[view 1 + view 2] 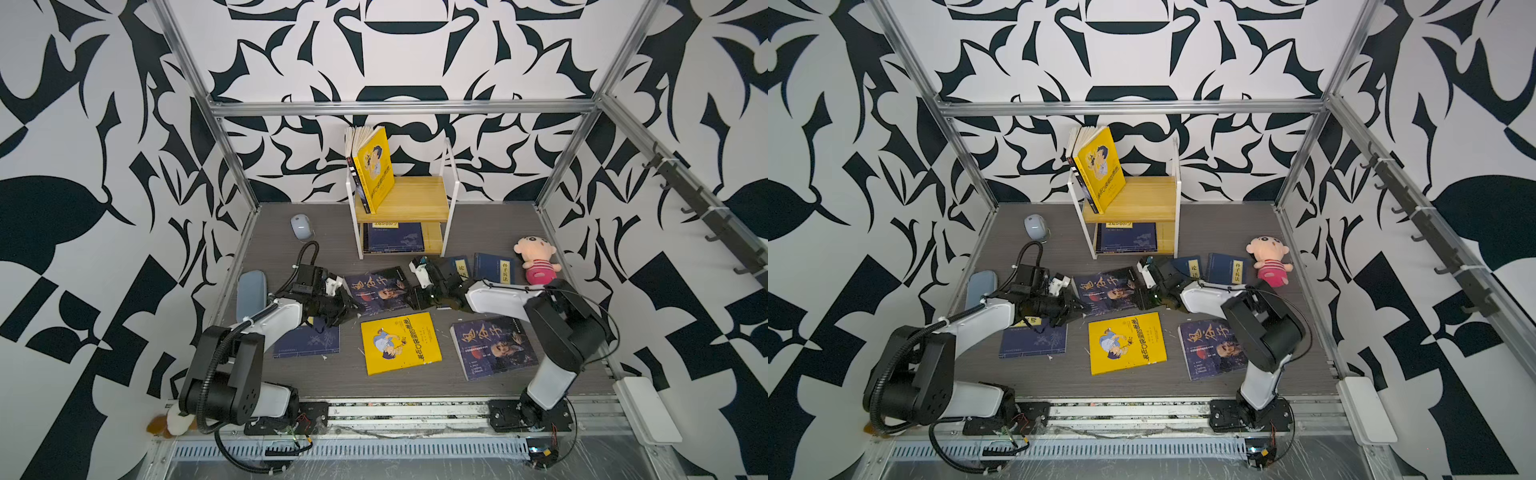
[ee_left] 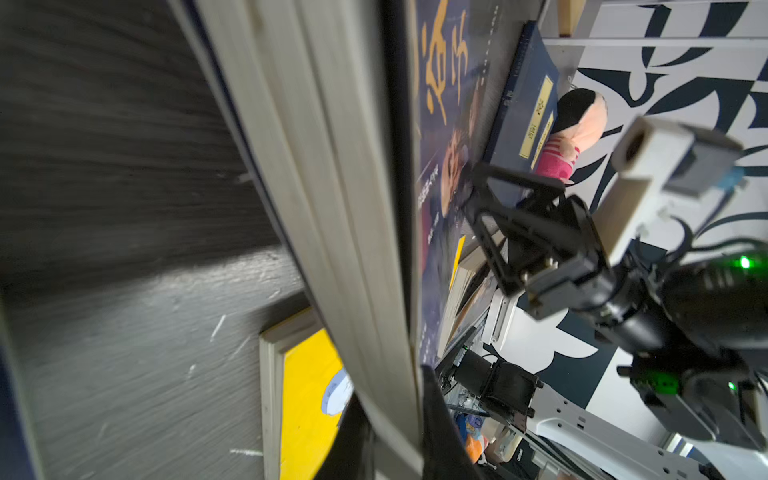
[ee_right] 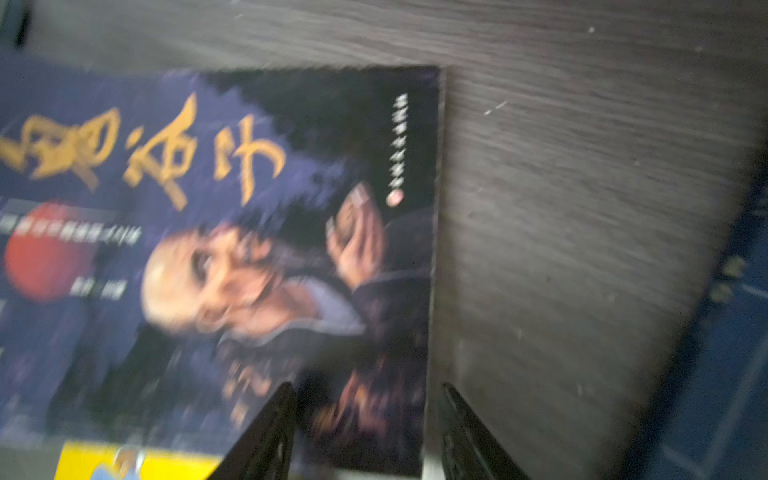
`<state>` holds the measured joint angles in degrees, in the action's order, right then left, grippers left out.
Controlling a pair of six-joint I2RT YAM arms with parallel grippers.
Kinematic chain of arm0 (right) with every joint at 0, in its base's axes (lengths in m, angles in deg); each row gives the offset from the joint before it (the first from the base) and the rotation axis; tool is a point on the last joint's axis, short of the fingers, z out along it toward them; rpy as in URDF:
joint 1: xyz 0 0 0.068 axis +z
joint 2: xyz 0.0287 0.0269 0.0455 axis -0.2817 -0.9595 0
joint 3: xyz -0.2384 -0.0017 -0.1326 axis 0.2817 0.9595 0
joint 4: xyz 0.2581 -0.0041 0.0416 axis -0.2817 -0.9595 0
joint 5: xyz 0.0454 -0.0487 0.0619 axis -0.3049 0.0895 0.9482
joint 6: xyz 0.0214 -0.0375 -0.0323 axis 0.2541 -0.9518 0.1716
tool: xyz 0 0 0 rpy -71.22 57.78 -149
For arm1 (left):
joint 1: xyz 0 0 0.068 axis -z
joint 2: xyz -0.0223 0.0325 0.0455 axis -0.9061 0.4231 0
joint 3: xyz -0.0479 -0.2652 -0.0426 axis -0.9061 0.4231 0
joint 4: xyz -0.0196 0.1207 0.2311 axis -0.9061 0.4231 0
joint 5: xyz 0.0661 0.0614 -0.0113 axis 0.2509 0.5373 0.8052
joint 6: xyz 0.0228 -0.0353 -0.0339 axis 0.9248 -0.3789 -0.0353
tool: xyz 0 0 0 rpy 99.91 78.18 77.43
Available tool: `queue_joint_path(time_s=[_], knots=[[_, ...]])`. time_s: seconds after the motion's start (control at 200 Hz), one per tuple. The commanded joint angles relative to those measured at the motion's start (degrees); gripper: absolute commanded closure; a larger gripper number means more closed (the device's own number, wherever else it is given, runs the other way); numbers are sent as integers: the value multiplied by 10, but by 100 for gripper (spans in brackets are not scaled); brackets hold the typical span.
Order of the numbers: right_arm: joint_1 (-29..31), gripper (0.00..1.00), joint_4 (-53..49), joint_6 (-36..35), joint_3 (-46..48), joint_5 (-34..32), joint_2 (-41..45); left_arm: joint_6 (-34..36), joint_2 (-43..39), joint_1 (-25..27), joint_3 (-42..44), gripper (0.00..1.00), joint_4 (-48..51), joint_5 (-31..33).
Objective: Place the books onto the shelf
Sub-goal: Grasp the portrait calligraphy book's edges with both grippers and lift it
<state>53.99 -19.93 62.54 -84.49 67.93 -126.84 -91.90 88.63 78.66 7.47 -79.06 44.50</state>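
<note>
A dark blue portrait book (image 1: 380,289) (image 1: 1106,289) lies mid-table in front of the shelf (image 1: 415,199) (image 1: 1138,199). My left gripper (image 1: 353,309) (image 2: 395,440) is shut on its left edge, and the page block (image 2: 332,208) runs out from between the jaws, raised off the table. My right gripper (image 1: 410,298) (image 3: 368,432) hangs open over the same book's (image 3: 249,249) right edge. A yellow book (image 1: 374,166) and another stand on the shelf's top board, and navy books (image 1: 395,237) lie on the lower one. On the table lie a yellow book (image 1: 399,343), a second portrait book (image 1: 492,349) and navy books (image 1: 307,345) (image 1: 492,268).
A white mouse (image 1: 300,226) sits at the back left and a pink plush doll (image 1: 536,262) at the right. A grey-blue pad (image 1: 251,293) lies by the left wall. Metal frame posts and patterned walls close in the dark table (image 1: 332,378).
</note>
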Motion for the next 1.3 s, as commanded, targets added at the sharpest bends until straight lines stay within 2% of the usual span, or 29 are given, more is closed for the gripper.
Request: queue_joint_path(time_s=[0.0,0.08,0.18,0.36,0.615,0.745,0.81,0.875,0.98,1.03,1.105,1.135,1.215,1.295], knots=[[30,39,25,-90,29,-73,82,23,-24,2,-32,100,7,-27],[67,38,71,-161,66,-132,130,23,-29,1,-42,100,11,-45],[107,36,145,-257,114,-134,162,27,-35,1,-47,100,13,-65],[172,34,217,-387,133,-178,148,29,-45,1,-48,100,18,-87],[197,33,294,-449,96,-317,51,24,-52,2,-46,100,18,-110],[206,38,330,-498,74,-376,10,24,-53,5,-44,100,18,-119],[210,44,353,-524,69,-397,-5,24,-53,6,-42,100,17,-119],[213,55,368,-537,66,-406,-13,28,-52,6,-41,100,17,-115],[213,82,373,-539,70,-401,-7,31,-53,7,-42,100,22,-110],[214,99,379,-539,76,-400,-2,32,-53,7,-43,100,22,-108],[214,100,383,-535,85,-399,11,37,-59,6,-45,84,25,-102],[214,100,383,-532,90,-397,18,41,-59,5,-47,75,30,-100],[213,100,377,-517,101,-384,40,56,-85,-1,-54,44,44,-92],[213,100,365,-497,104,-377,63,79,-100,-15,-60,26,62,-81]])
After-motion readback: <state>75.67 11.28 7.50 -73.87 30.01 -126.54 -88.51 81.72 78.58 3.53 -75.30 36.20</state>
